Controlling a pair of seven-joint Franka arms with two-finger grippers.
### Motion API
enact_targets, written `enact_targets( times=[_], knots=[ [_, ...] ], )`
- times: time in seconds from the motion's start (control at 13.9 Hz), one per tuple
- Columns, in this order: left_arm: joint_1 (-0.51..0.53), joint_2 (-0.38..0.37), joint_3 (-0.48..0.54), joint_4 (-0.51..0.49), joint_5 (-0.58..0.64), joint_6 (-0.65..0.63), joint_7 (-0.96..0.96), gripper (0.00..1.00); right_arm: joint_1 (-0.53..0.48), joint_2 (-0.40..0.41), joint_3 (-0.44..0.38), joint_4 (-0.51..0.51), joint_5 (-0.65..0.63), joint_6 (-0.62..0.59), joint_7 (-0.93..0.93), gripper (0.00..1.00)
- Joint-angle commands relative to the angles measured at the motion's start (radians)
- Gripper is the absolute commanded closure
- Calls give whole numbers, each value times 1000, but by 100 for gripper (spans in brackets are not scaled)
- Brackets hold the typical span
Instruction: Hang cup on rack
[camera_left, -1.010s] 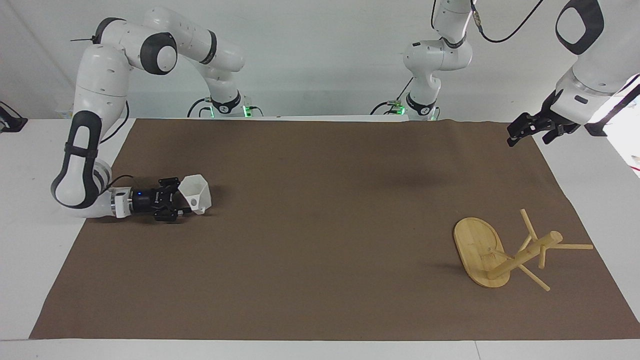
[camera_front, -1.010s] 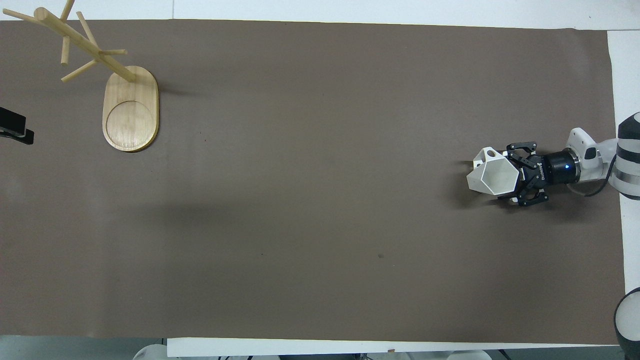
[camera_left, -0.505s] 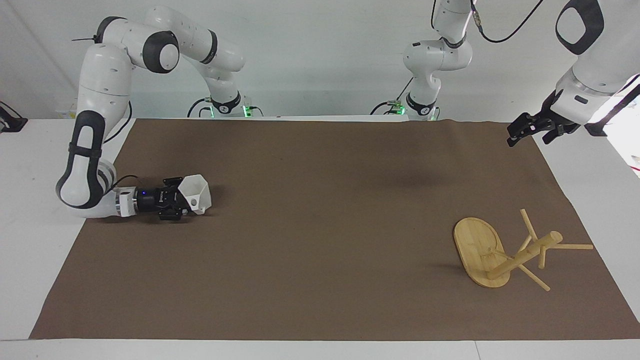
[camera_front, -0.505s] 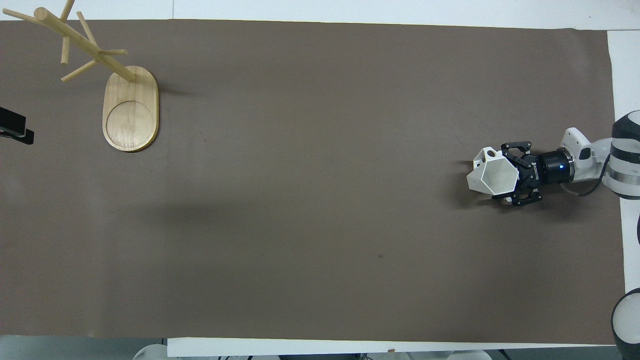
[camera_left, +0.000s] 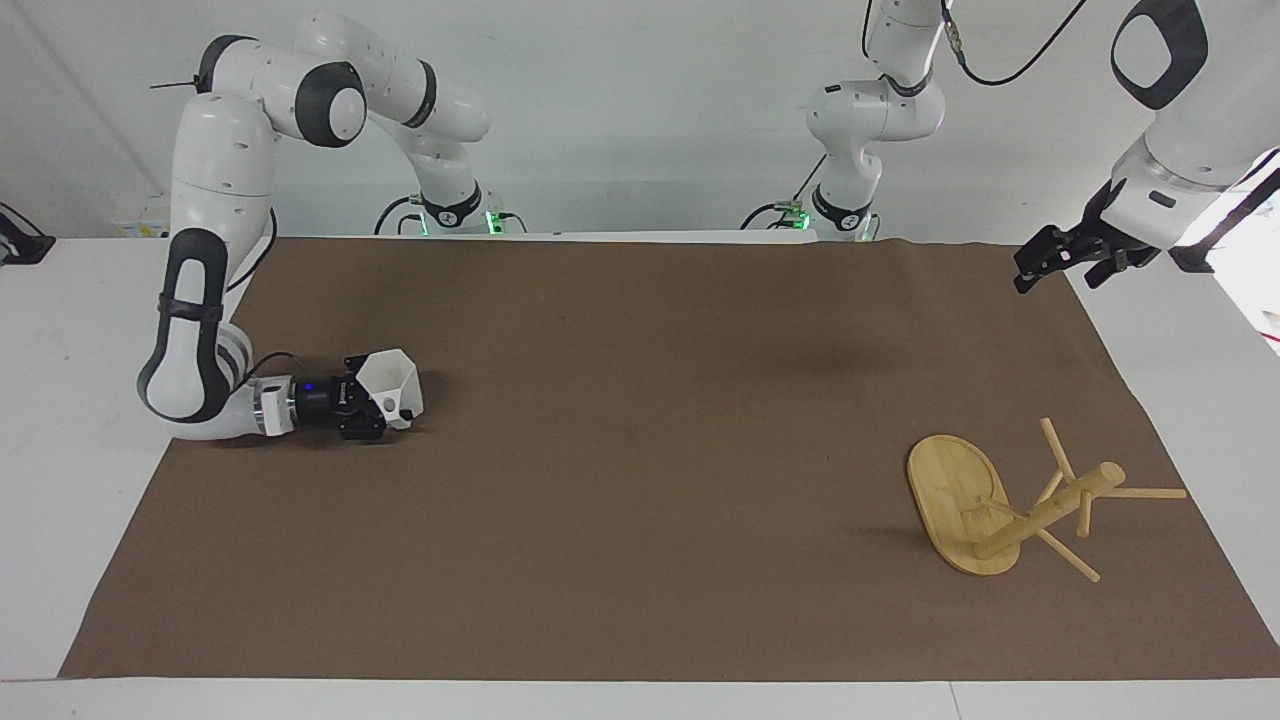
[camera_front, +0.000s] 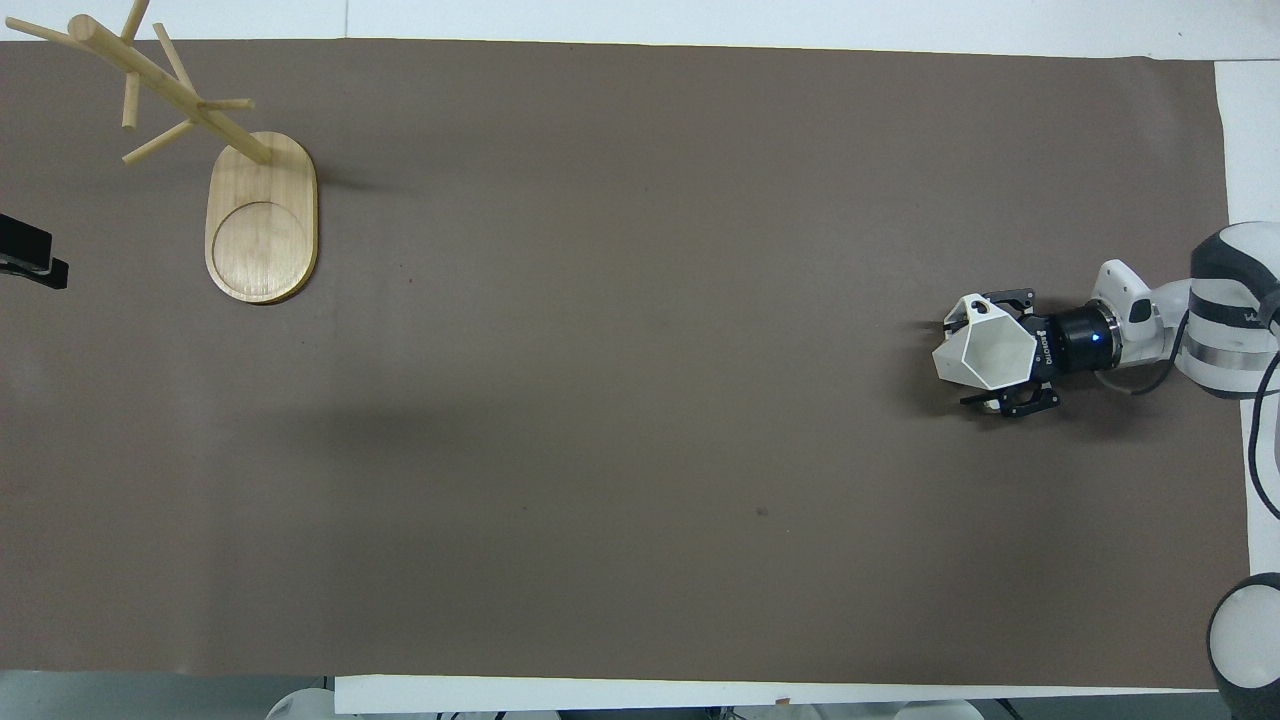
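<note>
The white faceted cup (camera_left: 392, 382) stands upright on the brown mat at the right arm's end of the table, its mouth up in the overhead view (camera_front: 985, 350). My right gripper (camera_left: 384, 406) lies low along the mat, open, with one finger on each side of the cup's lower body; it also shows in the overhead view (camera_front: 972, 358). The bamboo rack (camera_left: 1040, 510) stands on its oval base toward the left arm's end, with bare pegs (camera_front: 165, 95). My left gripper (camera_left: 1060, 270) waits, open and empty, in the air over the mat's edge at that end.
The brown mat (camera_left: 640, 480) covers most of the white table (camera_left: 60, 420). The rack's oval base (camera_front: 262, 225) lies nearer to the robots than its pegs in the overhead view. Only the left gripper's tip (camera_front: 30, 262) shows there.
My right gripper has slid forward along the mat, so its fingers reach farther along the cup's sides. The cup, the rack and the left arm have not moved.
</note>
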Motion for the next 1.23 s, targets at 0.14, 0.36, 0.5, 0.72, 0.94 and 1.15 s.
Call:
enact_targets(
  times=[0.14, 0.36, 0.5, 0.72, 0.94, 1.15],
  knots=[
    [16, -3, -18, 9, 19, -18, -13, 0, 19, -32, 0, -32, 26, 23, -13, 56],
    [16, -3, -18, 9, 19, -18, -13, 0, 62, -53, 0, -32, 50, 58, 80, 59],
    [16, -3, -18, 9, 19, -18, -13, 0, 147, -116, 0, -37, 115, 125, 168, 59],
    [17, -3, -18, 9, 19, -14, -13, 0, 307, -188, 0, -35, 254, 280, 361, 59],
    [13, -3, -18, 9, 19, -11, -17, 0, 483, -187, 0, -38, 481, 410, 452, 59],
    [-7, -3, -23, 6, 16, -3, -148, 0, 630, -182, 0, -37, 653, 549, 481, 59]
  ],
)
